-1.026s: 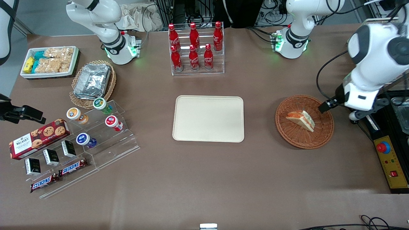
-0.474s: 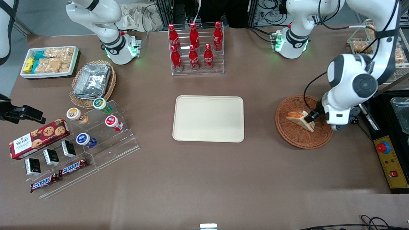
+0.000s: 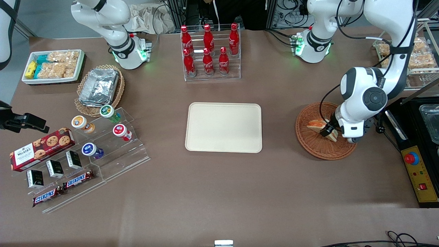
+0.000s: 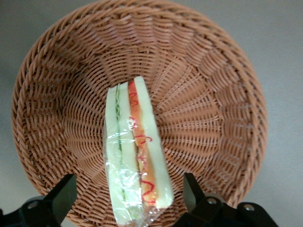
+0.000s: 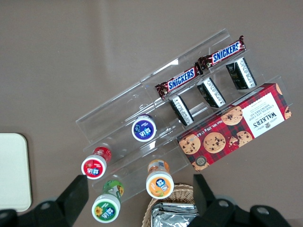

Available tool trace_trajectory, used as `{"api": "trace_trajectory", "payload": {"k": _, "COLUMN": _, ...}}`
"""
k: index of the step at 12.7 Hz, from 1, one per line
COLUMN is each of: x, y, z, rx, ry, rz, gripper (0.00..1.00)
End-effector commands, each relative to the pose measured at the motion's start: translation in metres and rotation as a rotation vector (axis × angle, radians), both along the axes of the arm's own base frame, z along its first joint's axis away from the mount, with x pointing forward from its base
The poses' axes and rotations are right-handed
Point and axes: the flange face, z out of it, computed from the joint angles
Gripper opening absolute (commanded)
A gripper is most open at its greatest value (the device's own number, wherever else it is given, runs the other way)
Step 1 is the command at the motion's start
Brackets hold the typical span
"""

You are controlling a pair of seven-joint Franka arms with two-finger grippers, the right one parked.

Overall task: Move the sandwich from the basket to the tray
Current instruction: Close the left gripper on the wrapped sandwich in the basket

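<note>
The sandwich [image 3: 316, 124], a wrapped white-bread wedge with orange-red filling, lies in the round reddish-brown wicker basket [image 3: 315, 148] toward the working arm's end of the table. My left gripper [image 3: 328, 132] hangs low over the basket, right above the sandwich. In the left wrist view the sandwich [image 4: 135, 156] runs lengthwise between the two black fingers [image 4: 64, 196], and the gripper [image 4: 129, 198] is open, with a gap on each side of the bread. The basket [image 4: 213, 94] fills that view. The cream-beige tray [image 3: 223, 127] lies bare at the table's middle.
A clear rack of red cola bottles [image 3: 210, 51] stands farther from the camera than the tray. A yellow control box with a red button [image 3: 420, 171] and a black appliance [image 3: 425, 116] sit beside the basket at the table edge. Snack displays [image 3: 85, 151] fill the parked arm's end.
The left arm has swung in from the basket's rim and lowered. Its gripper now sits over the sandwich instead of beside the basket. The sandwich has not moved.
</note>
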Motion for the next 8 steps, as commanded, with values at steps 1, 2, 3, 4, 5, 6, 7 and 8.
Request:
{"api": "trace_trajectory", "payload": {"k": 1, "x": -0.013, "y": 0.003, "z": -0.007, "rx": 0.009, "ry": 0.002, "rz": 0.023, "gripper": 0.99}}
{"api": "trace_trajectory", "payload": {"k": 2, "x": -0.013, "y": 0.008, "z": -0.006, "rx": 0.01, "ry": 0.0, "rz": 0.031, "gripper": 0.99}}
{"api": "trace_trajectory", "payload": {"k": 3, "x": -0.013, "y": 0.011, "z": -0.007, "rx": 0.011, "ry": 0.003, "rz": 0.038, "gripper": 0.99}}
{"api": "trace_trajectory", "payload": {"k": 4, "x": -0.012, "y": 0.012, "z": -0.009, "rx": 0.01, "ry": -0.002, "rz": 0.043, "gripper": 0.99}}
{"api": "trace_trajectory", "payload": {"k": 5, "x": -0.012, "y": 0.012, "z": -0.013, "rx": 0.009, "ry": -0.008, "rz": 0.05, "gripper": 0.99}}
{"api": "trace_trajectory", "payload": {"k": 6, "x": -0.011, "y": 0.012, "z": -0.017, "rx": 0.012, "ry": -0.004, "rz": 0.071, "gripper": 0.99}}
{"api": "trace_trajectory", "payload": {"k": 7, "x": -0.009, "y": 0.012, "z": -0.02, "rx": 0.012, "ry": -0.015, "rz": 0.088, "gripper": 0.99}}
{"api": "trace_trajectory", "payload": {"k": 8, "x": -0.008, "y": 0.01, "z": -0.026, "rx": 0.012, "ry": -0.02, "rz": 0.106, "gripper": 0.99}}
